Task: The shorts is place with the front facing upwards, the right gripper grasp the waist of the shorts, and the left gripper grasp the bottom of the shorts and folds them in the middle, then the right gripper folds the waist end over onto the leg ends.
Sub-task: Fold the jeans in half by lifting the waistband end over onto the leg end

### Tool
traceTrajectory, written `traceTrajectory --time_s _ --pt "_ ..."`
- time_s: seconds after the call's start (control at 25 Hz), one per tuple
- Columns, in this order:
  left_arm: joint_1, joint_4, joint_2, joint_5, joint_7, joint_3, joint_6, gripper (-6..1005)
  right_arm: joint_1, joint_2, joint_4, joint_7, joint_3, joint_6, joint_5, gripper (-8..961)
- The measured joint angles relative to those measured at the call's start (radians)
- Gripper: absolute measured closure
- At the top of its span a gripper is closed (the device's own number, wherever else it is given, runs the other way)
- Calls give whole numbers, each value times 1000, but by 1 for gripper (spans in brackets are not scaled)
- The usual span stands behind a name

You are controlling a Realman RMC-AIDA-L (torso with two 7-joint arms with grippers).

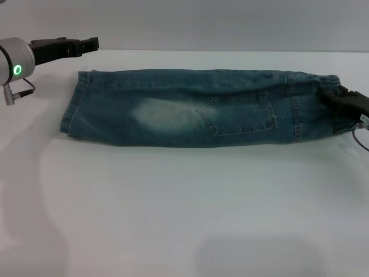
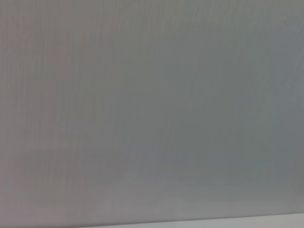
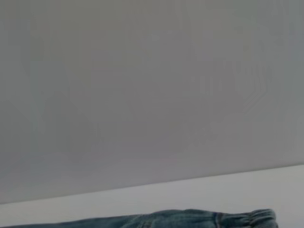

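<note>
The blue-green denim shorts (image 1: 190, 109) lie flat on the white table, folded lengthwise into one long strip, a back pocket and a pale faded patch facing up. The leg ends (image 1: 72, 109) are stacked at the left and the gathered waist (image 1: 311, 86) is at the right. My right gripper (image 1: 328, 97), black, sits low at the waist end, its tip over the waistband edge. In the right wrist view, the waistband (image 3: 256, 216) shows. My left gripper (image 1: 89, 43) hangs raised at the far left, behind the leg ends and apart from the fabric.
The white table (image 1: 184, 208) stretches wide in front of the shorts. A plain grey wall (image 1: 230, 23) backs it. The left wrist view shows only that wall and a strip of table edge (image 2: 190, 224).
</note>
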Motion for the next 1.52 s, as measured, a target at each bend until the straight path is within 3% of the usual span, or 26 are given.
traceTrajectory --time_s 0.16,0.28,0.44,0.72,0.8,0.92,1.04,1.16,1.52 --pt "5 0 0 -2 0 0 6 159 -27 -1 -37 46 -2 -66 -1 441" --pt "12 0 0 -10 0 0 9 159 -55 -22 -89 159 -14 -145 -29 443" --pt "22 1 0 -36 13 1 14 160 -82 -83 -154 343 -21 -266 -96 445" --pt "43 2 0 -111 98 0 69 160 -56 -231 -279 740 -21 -420 -365 450" --pt "46 2 1 -123 112 0 84 160 -32 -258 -324 821 -19 -448 -472 452" --pt "54 2 1 -137 131 0 106 160 24 -280 -389 941 -15 -486 -681 454" --pt "60 1 0 -158 158 0 122 161 89 -292 -406 1001 -20 -517 -840 456" --pt "66 0 0 -176 173 6 146 161 157 -288 -401 1020 -23 -530 -960 458" --pt "72 -8 0 -194 204 15 191 161 258 -211 -412 1091 -92 -441 -1191 465"
